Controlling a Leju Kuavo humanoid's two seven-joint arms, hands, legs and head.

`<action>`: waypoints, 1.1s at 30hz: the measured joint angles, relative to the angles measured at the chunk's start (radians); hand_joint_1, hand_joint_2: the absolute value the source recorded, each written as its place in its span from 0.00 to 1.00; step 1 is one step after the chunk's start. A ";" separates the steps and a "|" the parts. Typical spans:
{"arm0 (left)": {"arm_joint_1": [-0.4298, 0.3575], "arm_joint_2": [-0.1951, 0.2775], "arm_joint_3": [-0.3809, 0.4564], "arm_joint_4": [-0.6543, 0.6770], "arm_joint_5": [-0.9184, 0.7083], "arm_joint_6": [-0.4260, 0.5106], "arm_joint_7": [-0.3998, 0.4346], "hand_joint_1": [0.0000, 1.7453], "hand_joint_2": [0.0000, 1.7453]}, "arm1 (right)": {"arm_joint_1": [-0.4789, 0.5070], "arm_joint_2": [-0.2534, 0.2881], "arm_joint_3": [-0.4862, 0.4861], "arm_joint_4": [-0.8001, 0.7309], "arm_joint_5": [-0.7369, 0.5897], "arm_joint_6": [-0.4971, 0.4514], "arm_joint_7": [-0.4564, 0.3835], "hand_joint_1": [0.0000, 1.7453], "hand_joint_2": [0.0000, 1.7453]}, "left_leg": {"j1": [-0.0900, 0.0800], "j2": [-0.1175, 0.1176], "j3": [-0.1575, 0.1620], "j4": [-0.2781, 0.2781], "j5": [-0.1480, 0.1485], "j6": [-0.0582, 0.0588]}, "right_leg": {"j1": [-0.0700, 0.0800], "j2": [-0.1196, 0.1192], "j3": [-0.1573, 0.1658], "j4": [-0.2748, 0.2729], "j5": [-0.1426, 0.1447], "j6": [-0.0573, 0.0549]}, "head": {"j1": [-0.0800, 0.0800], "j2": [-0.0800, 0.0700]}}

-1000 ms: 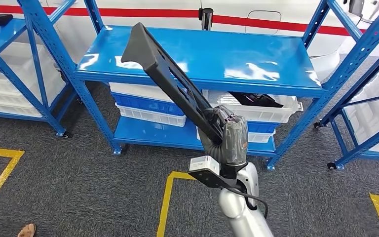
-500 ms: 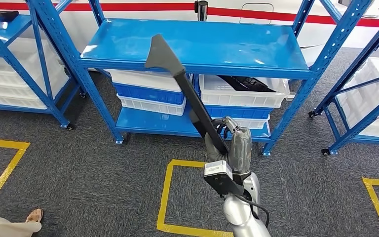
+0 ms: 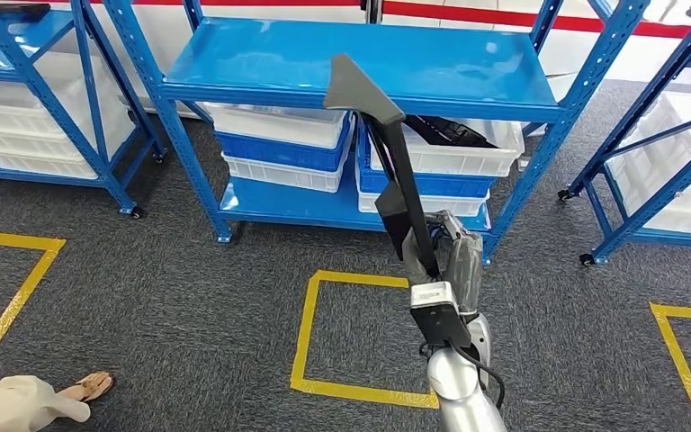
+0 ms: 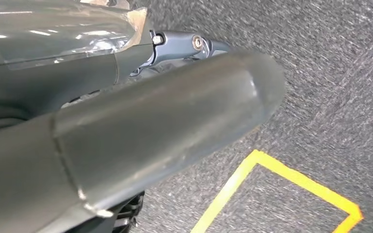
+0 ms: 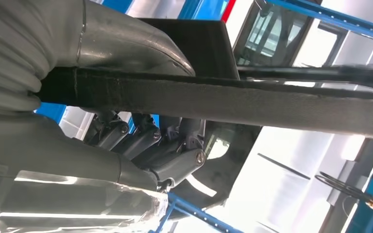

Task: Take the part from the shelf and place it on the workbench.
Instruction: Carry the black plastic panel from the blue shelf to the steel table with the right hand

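Shifted since the earlier frames: whole head view has slid, the blue shelf unit (image 3: 360, 67) sitting higher and farther off, so the camera has moved; the part (image 3: 394, 171) now stands steeper, nearly upright.

Item 1. Right robot hand (image 3: 441, 256): raised at lower centre of the head view, fingers (image 5: 170, 145) and thumb wrapped round the part's lower shaft; gripping it.

Item 2. Part: long dark grey bar with a flared flat head at its far end, rising up and slightly left from the right robot hand; its head overlaps the front edge of the shelf unit's top board in the head view. Off the shelf, held in the air.

Item 3. Left robot hand (image 4: 102, 136): seen close from its wrist, over grey carpet (image 3: 162, 297); whether it is open or closed cannot be told.

Item 4. Beyond the right robot hand: white and blue bins (image 3: 279, 144) stacked on the lower shelf board; one white bin (image 3: 463, 148) holding dark pieces.

Item 5. Yellow floor tape square (image 3: 310, 333) just left of the right robot hand.

Item 6. Further blue racks to either side; one to the left (image 3: 45, 108) holding white bins.

Item 7. Person's sandalled foot (image 3: 90, 387), far left of the right robot hand.

Item 8. Red stripe (image 3: 468, 13) on white wall behind. No legible writing.
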 joint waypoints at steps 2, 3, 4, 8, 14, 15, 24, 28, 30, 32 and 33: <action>-0.001 0.000 -0.002 -0.001 -0.003 -0.006 -0.011 0.00 0.00 | 0.002 -0.001 -0.016 0.006 -0.008 0.004 -0.012 1.00 1.00 | -0.001 0.005 -0.029 -0.005 0.029 0.013 | -0.003 0.004 -0.035 0.089 -0.087 -0.012 | 0.005 0.000; -0.001 0.000 -0.003 -0.002 -0.003 -0.008 -0.015 0.00 0.00 | 0.003 -0.002 -0.022 0.009 -0.009 0.005 -0.016 1.00 1.00 | -0.002 0.006 -0.046 -0.004 0.042 0.016 | -0.005 0.005 -0.050 0.153 -0.129 -0.014 | 0.008 0.000; -0.001 0.001 -0.003 -0.002 -0.003 -0.009 -0.017 0.00 0.00 | 0.004 -0.002 -0.027 0.013 -0.011 0.006 -0.018 1.00 1.00 | -0.003 0.007 -0.064 -0.003 0.056 0.015 | -0.007 0.005 -0.058 0.213 -0.153 -0.010 | 0.009 0.000; -0.001 0.001 -0.003 -0.004 -0.003 -0.012 -0.019 0.00 0.00 | 0.006 -0.003 -0.039 0.024 -0.013 0.006 -0.021 1.00 1.00 | -0.003 0.010 -0.135 0.003 0.109 0.002 | -0.016 0.006 0.041 0.188 -0.091 0.033 | 0.010 0.000; 0.000 0.004 0.008 -0.005 0.065 -0.041 -0.037 0.00 0.00 | 0.011 -0.002 -0.049 0.030 -0.006 -0.003 -0.044 1.00 1.00 | 0.000 0.007 -0.173 0.010 0.159 -0.035 | -0.008 0.010 0.176 -0.047 -0.118 -0.006 | 0.005 0.000; 0.001 0.006 0.013 -0.005 0.080 -0.050 -0.044 0.00 0.00 | 0.010 -0.002 -0.051 0.033 -0.007 -0.007 -0.048 1.00 1.00 | 0.003 0.006 -0.179 0.023 0.135 -0.041 | -0.011 0.008 0.169 -0.046 -0.109 -0.019 | 0.004 0.000; -0.013 0.032 0.041 -0.005 0.130 -0.057 -0.061 0.00 0.00 | 0.024 -0.024 -0.073 0.053 -0.005 -0.050 -0.067 1.00 1.00 | 0.005 -0.002 -0.078 0.166 0.001 -0.038 | 0.004 0.006 0.072 -0.025 -0.033 -0.042 | 0.001 0.000; -0.016 0.041 0.057 -0.006 0.144 -0.061 -0.064 0.00 0.00 | 0.030 -0.033 -0.078 0.058 -0.008 -0.055 -0.072 1.00 1.00 | -0.011 -0.004 0.014 0.007 -0.019 -0.010 | 0.000 0.005 0.056 -0.027 -0.010 -0.015 | 0.001 0.000; -0.016 0.043 0.060 -0.007 0.144 -0.062 -0.065 0.00 0.00 | 0.030 -0.037 -0.079 0.060 -0.010 -0.057 -0.072 1.00 1.00 | -0.010 0.001 0.014 -0.014 -0.001 0.004 | -0.002 0.006 0.042 -0.014 -0.016 -0.006 | 0.002 0.000; -0.016 0.043 0.063 -0.007 0.144 -0.062 -0.065 0.00 0.00 | 0.030 -0.042 -0.080 0.064 -0.012 -0.058 -0.074 1.00 1.00 | -0.004 0.006 0.011 -0.031 0.017 0.011 | -0.003 0.007 0.003 0.066 -0.062 -0.008 | 0.004 0.000; -0.015 0.042 0.064 -0.007 0.144 -0.061 -0.065 0.00 0.00 | 0.029 -0.045 -0.079 0.068 -0.014 -0.058 -0.076 1.00 1.00 | -0.004 0.007 0.005 -0.032 0.022 0.013 | -0.005 0.008 -0.025 0.132 -0.093 -0.010 | 0.005 0.000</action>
